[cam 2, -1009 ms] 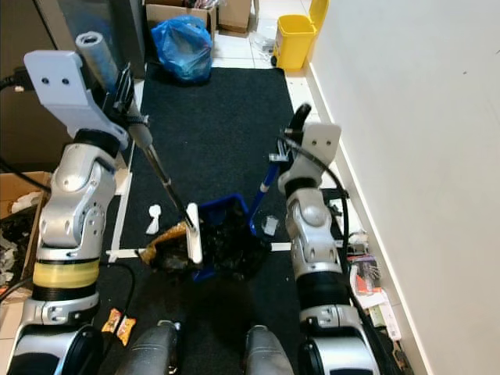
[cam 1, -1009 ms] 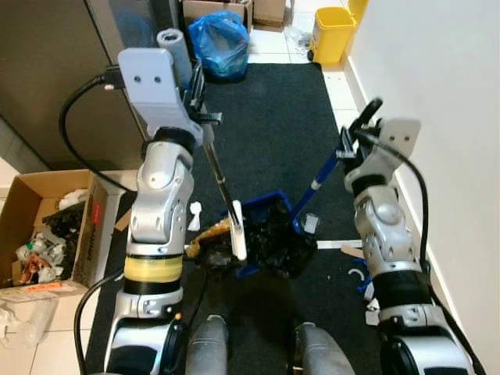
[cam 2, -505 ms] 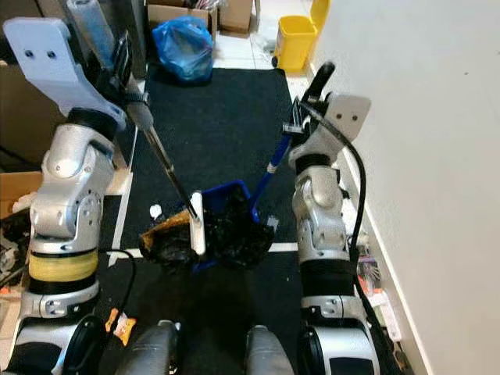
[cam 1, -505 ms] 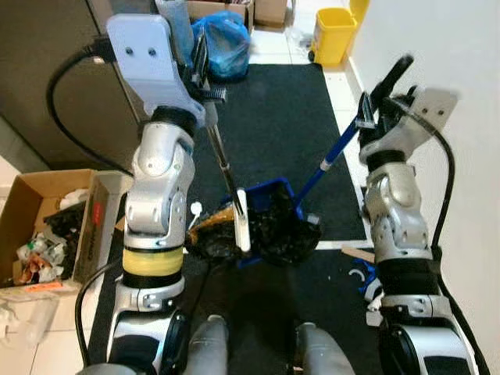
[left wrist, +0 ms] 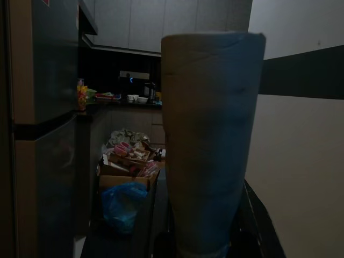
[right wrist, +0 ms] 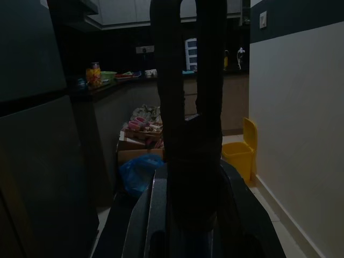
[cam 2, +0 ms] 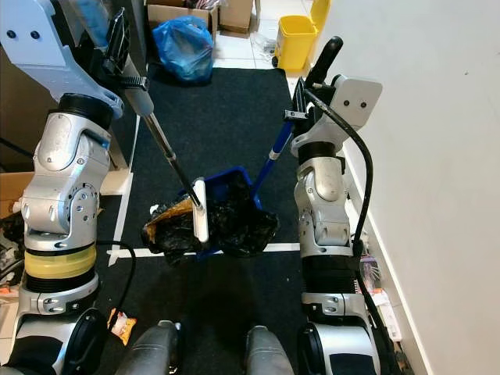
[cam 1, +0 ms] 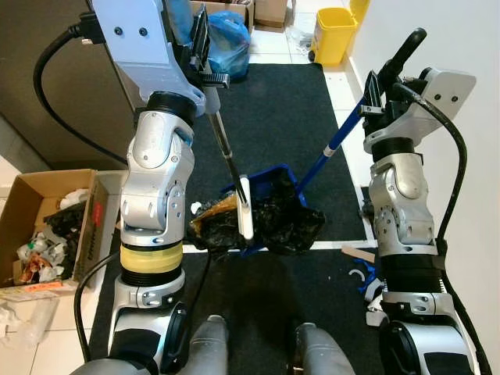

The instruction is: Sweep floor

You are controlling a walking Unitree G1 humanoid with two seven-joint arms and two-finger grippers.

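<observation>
Silver arms raised — left gripper [cam 1: 201, 58] clamps broom [cam 1: 230, 168], right gripper [cam 1: 380, 78] clamps dustpan [cam 1: 269, 205].

Two silver, segmented arms rise on either side of rounded grey thighs at the bottom of the frame. The left arm [cam 1: 156, 195] wears a yellow band above its black elbow joint. Each wrist carries a pale grey camera housing with two screws, fed by a looping black cable.

Blue dustpan [cam 1: 269, 183] tilted over black mat [cam 1: 273, 117]; broom [cam 1: 234, 183] beside it.
</observation>
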